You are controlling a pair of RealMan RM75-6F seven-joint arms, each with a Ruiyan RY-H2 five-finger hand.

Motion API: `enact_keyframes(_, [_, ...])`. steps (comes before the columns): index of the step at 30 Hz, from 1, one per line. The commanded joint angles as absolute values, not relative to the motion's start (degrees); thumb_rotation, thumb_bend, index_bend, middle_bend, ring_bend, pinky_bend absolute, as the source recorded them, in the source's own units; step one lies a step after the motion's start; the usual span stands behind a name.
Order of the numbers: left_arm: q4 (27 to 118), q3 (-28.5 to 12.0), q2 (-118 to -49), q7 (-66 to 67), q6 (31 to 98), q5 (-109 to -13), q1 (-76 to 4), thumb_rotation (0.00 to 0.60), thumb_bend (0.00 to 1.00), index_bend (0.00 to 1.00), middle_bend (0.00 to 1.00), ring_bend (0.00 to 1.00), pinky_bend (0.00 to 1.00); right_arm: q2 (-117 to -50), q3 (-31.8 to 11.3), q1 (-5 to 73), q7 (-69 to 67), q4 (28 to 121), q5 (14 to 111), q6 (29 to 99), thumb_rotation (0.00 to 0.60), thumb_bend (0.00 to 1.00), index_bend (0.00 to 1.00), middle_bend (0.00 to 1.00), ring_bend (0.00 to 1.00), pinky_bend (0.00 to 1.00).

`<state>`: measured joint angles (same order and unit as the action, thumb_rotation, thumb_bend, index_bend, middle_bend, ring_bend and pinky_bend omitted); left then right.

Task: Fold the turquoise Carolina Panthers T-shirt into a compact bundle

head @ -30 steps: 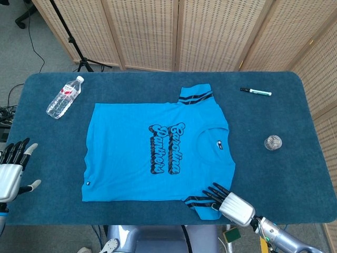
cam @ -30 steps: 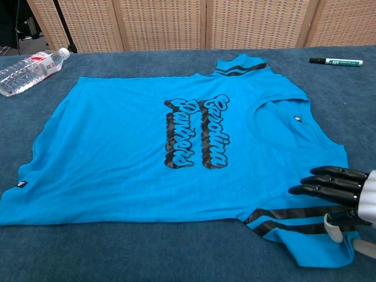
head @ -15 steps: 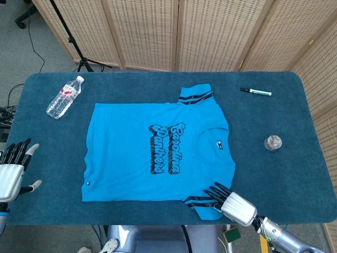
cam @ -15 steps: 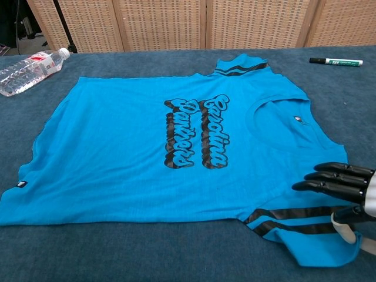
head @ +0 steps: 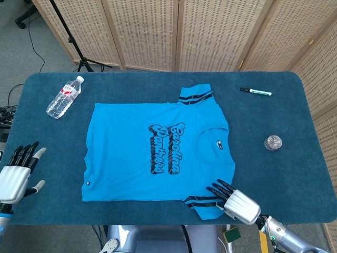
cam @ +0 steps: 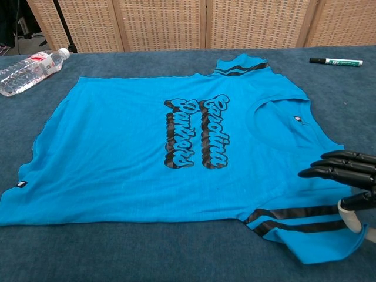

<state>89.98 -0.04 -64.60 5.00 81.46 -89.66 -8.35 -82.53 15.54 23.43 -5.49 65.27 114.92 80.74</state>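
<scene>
T-shirt (head: 158, 153) lies mid-table, bottle (head: 64, 97) to its left, marker (head: 256, 91) right

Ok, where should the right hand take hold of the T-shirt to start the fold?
Probably the near striped sleeve, at its hem. It is slightly lifted at the hem, sticking out off the T-shirt body beside the right hand, so come in low from the table's near edge and pinch the cloth between thumb and fingers.

right hand (cam: 346, 182): cut by chest-view edge, grasp unclear | left hand (head: 17, 173): head view only | water bottle (cam: 26, 69): base cropped
</scene>
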Motion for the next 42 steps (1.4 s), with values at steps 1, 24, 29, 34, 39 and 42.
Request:
enact_keyframes(1, [87.49, 1.54, -64.90, 1.77, 80.13, -92.82, -9.52, 0.600, 0.21, 0.00, 0.00, 0.00, 0.00, -81.96, 15.37, 23.65, -6.71, 65.72, 114.52, 81.00, 0.600, 0.52, 0.63, 0.07, 0.00, 0.00])
enact_keyframes(24, [53.88, 13.10, -80.11, -19.95, 83.47, -113.26, -14.27, 0.600, 0.22, 0.28, 0.00, 0.00, 0.00, -80.74, 14.51, 24.14, -9.71, 66.45, 113.11, 81.17, 0.600, 0.52, 0.63, 0.07, 0.00, 0.00])
enact_keyframes(29, [48.58, 13.68, -83.62, -22.27, 85.84, -113.78, -14.05, 0.600, 0.23, 0.33, 0.00, 0.00, 0.00, -80.78, 14.31, 24.21, -10.02, 66.43, 112.74, 80.87, 0.600, 0.52, 0.63, 0.07, 0.00, 0.00])
enact_keyframes(34, [45.51, 13.68, -85.90, -23.95, 87.39, -113.29, -14.00, 0.600, 0.25, 0.35, 0.00, 0.00, 0.00, -80.87, 14.31, 24.25, -10.06, 66.26, 112.67, 80.64, 0.600, 0.52, 0.63, 0.07, 0.00, 0.00])
enact_keyframes(39, [43.97, 13.80, -87.33, -24.23, 88.00, -113.04, -14.29, 0.600, 0.25, 0.37, 0.00, 0.00, 0.00, -80.89, 14.25, 24.26, -10.09, 66.25, 112.62, 80.63, 0.600, 0.52, 0.63, 0.07, 0.00, 0.00])
enact_keyframes(42, [42.91, 13.92, -88.29, -23.97, 88.21, -112.96, -14.51, 0.600, 0.25, 0.38, 0.00, 0.00, 0.00, -80.87, 14.19, 24.27, -10.16, 66.28, 112.56, 80.62, 0.600, 0.52, 0.63, 0.07, 0.00, 0.00])
